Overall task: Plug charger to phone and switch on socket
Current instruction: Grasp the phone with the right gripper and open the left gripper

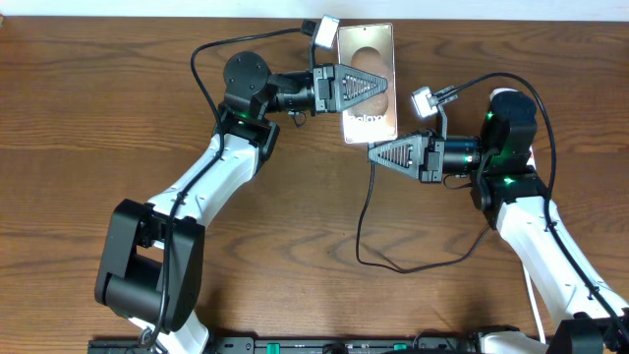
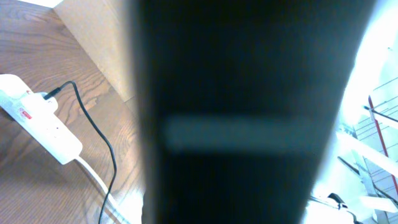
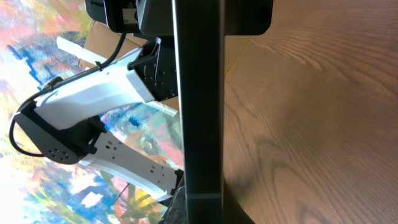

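The phone (image 1: 368,49), bronze with white "Galaxy" text, is at the back middle of the table. My left gripper (image 1: 383,87) reaches over it from the left and is shut on it. The phone fills the left wrist view as a dark blur (image 2: 249,112). My right gripper (image 1: 373,153) points left just below the phone's near edge, shut on the end of the charger. The charger's thin black cable (image 1: 362,226) loops toward me and to the right. In the right wrist view the phone's dark edge (image 3: 198,106) stands as a vertical bar. The socket (image 2: 43,121) has a black plug in it.
In the overhead view my right arm covers most of the socket; a white bit (image 1: 503,95) shows beside it. The white cord (image 1: 536,295) runs along the right forearm. The left arm's white link (image 3: 93,93) shows in the right wrist view. A tan wall lies behind the socket.
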Tool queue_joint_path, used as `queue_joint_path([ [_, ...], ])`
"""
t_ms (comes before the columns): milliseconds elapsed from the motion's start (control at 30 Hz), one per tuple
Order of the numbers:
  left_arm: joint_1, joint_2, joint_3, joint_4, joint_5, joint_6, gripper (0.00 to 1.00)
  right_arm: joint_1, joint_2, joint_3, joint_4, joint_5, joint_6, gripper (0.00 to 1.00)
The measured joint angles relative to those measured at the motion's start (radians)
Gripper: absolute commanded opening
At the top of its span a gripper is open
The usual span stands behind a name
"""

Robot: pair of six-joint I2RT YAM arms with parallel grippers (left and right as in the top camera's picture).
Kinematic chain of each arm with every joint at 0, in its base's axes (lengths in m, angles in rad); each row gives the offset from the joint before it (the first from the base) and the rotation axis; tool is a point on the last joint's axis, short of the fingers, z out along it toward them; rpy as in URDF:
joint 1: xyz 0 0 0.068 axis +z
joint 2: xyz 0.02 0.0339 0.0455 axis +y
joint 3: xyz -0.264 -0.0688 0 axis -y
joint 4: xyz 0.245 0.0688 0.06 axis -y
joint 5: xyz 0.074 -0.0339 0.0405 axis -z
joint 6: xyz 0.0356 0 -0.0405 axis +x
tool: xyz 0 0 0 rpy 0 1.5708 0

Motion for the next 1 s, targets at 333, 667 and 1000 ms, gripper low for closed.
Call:
queue_joint_path([
  [333, 0.000, 0.000, 0.000, -0.016, -0.002, 0.000, 0.07, 0.000, 0.000, -0.012, 0.054, 0.013, 0.035, 0.01],
  [667, -0.002, -0.005, 0.007, -0.023, 0.008, -0.003, 0.07, 0.000, 0.001, -0.024, 0.182, 0.039, 0.122, 0.53],
  [1000, -0.060, -0.005, -0.005, -0.039, 0.167, -0.004, 0.07, -0.008, 0.001, -0.005, 0.201, 0.148, 0.137, 0.73],
])
